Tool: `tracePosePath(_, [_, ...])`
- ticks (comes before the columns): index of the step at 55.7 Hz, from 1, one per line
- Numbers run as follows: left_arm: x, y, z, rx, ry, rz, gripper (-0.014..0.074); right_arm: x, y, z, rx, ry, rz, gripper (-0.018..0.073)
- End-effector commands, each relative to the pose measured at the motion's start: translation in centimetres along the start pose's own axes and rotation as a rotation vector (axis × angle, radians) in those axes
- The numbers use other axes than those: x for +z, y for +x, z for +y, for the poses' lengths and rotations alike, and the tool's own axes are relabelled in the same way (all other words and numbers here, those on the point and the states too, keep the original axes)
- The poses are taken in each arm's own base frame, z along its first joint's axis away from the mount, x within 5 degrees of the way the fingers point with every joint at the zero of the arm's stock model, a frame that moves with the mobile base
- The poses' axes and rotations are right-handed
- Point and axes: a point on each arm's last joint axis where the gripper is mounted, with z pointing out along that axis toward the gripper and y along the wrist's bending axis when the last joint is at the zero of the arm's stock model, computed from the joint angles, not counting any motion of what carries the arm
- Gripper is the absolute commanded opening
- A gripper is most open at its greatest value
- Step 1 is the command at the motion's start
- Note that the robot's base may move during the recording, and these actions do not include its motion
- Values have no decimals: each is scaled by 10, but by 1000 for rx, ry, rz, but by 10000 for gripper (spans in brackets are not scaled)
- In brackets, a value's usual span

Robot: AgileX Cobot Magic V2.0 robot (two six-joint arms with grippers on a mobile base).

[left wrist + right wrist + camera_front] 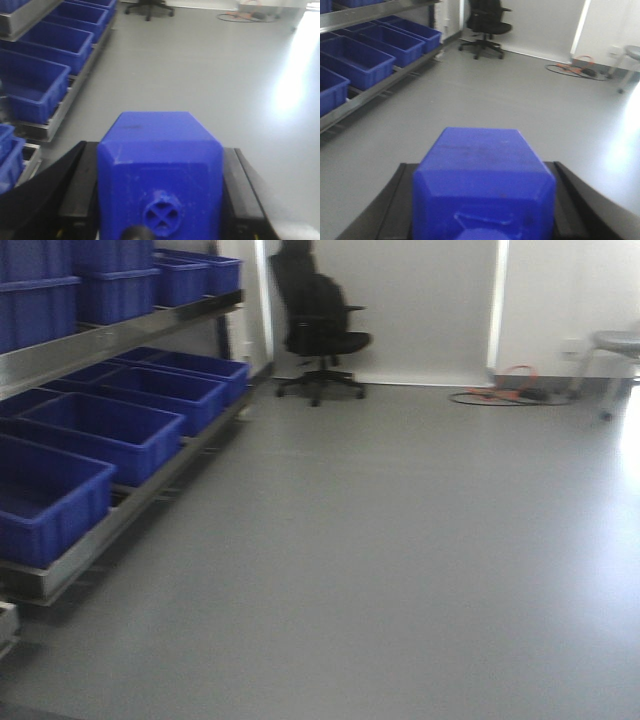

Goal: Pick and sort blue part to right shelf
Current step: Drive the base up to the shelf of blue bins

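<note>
My left tool (159, 147) is clamped on the blue part (160, 165). Its black fingers (80, 190) press on the part's two flanks. The part lies lengthwise between them, with its small round knob turned back toward my wrist camera and its flat base pointing out over the floor (400, 540). The knob's face shows a cross pattern.

My right tool (480, 167) grips a second blue block (482, 185) the same way, one finger on each side. The end nearest that camera looks wider than a knob, but the bottom edge of the view cuts it off, so I cannot make out its shape.

Both pieces are held in the air above bare grey floor, and neither touches anything but my fingers.

The shelf (120, 518) stands off to the left in all three views, well apart from both tools. It has a steel frame with two tiers in view. Deep blue bins (110, 430) sit side by side in a row on each tier. The bins on the lower tier that I can see into look empty.

At the far wall stands a black office chair (318, 330), and a loose cable (510, 390) lies coiled on the floor to its right.
</note>
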Motion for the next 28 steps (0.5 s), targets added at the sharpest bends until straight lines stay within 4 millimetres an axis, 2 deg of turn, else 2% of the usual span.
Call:
tracePosePath(1, [-3, -16, -1, -4, 12, -107, 321, -1, -15, -2, 0, 19, -98, 249])
tracePosePath(28, [-3, -16, -1, -4, 12, -107, 321, -1, -15, -2, 0, 19, -98, 249])
